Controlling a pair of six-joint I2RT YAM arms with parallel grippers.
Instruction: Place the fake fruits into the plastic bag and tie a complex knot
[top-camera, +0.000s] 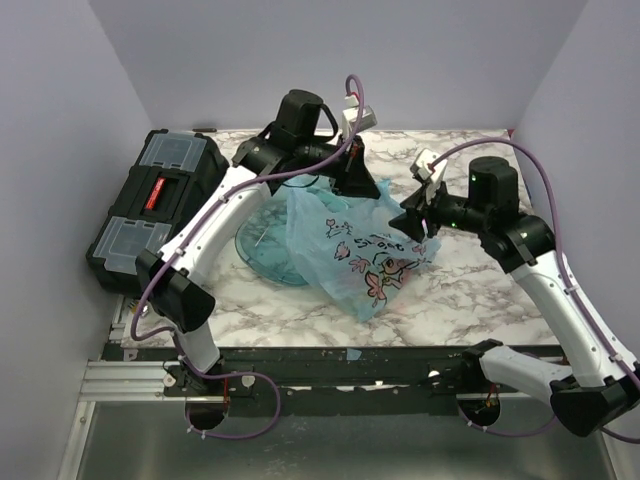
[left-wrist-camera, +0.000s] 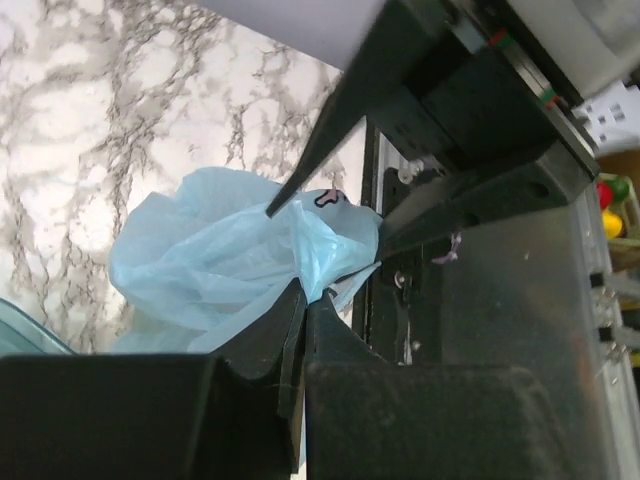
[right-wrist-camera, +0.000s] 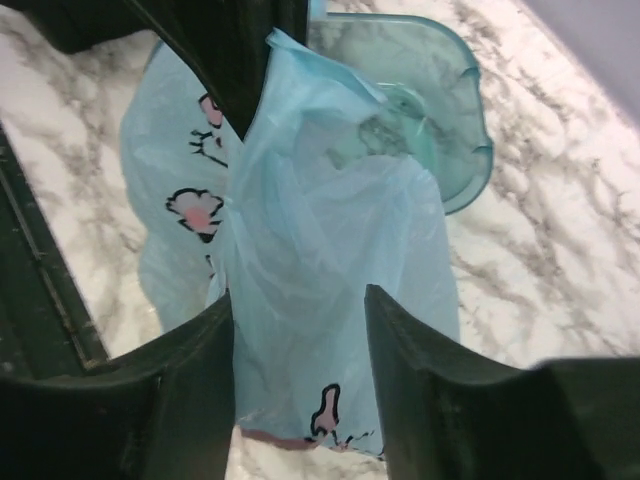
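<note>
The light-blue plastic bag (top-camera: 360, 250) with the pink cartoon print hangs bunched over the middle of the marble table. My left gripper (top-camera: 352, 185) is shut on the bag's gathered top edge and holds it up; the pinched film shows in the left wrist view (left-wrist-camera: 305, 298). My right gripper (top-camera: 412, 222) is open at the bag's right side. In the right wrist view (right-wrist-camera: 300, 335) its fingers (right-wrist-camera: 190, 380) straddle a hanging fold of the bag (right-wrist-camera: 320, 220). Some fake fruits show at the right edge of the left wrist view. No knot shows.
A clear teal oval tray (top-camera: 262, 245) sits left of the bag, partly under it, and shows in the right wrist view (right-wrist-camera: 450, 100). A black toolbox (top-camera: 150, 205) stands at the table's left edge. Grey walls close in the back and sides.
</note>
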